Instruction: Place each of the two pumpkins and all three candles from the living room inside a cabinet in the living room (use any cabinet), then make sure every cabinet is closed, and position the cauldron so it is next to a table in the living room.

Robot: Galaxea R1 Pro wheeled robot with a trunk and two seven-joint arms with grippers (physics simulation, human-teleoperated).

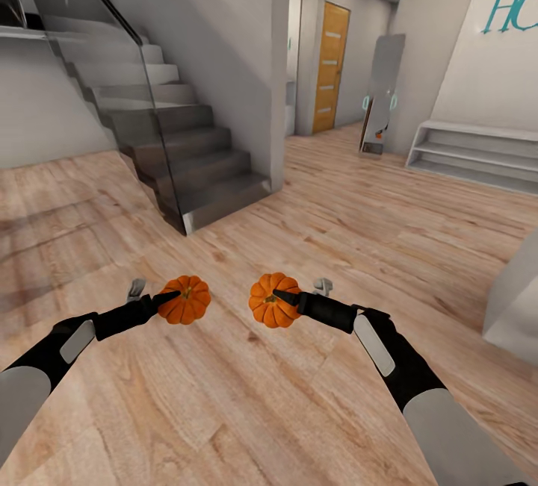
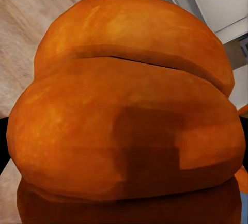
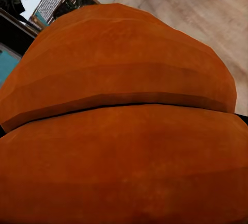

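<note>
Two orange ribbed pumpkins hang above the wood floor in the head view. My left gripper (image 1: 173, 296) is shut on the left pumpkin (image 1: 187, 304), whose ribs loom close in the left wrist view (image 2: 129, 121). My right gripper (image 1: 282, 296) is shut on the right pumpkin (image 1: 267, 305), seen up close in the right wrist view (image 3: 124, 131). The two pumpkins are held about a hand's width apart. The candles, cabinet, cauldron and table are out of view.
A grey staircase (image 1: 172, 150) with a glass balustrade rises ahead on the left. An orange door (image 1: 331, 68) stands down the hallway. Low white shelves (image 1: 478, 154) line the right wall, and a white block (image 1: 515, 299) juts in at the right edge.
</note>
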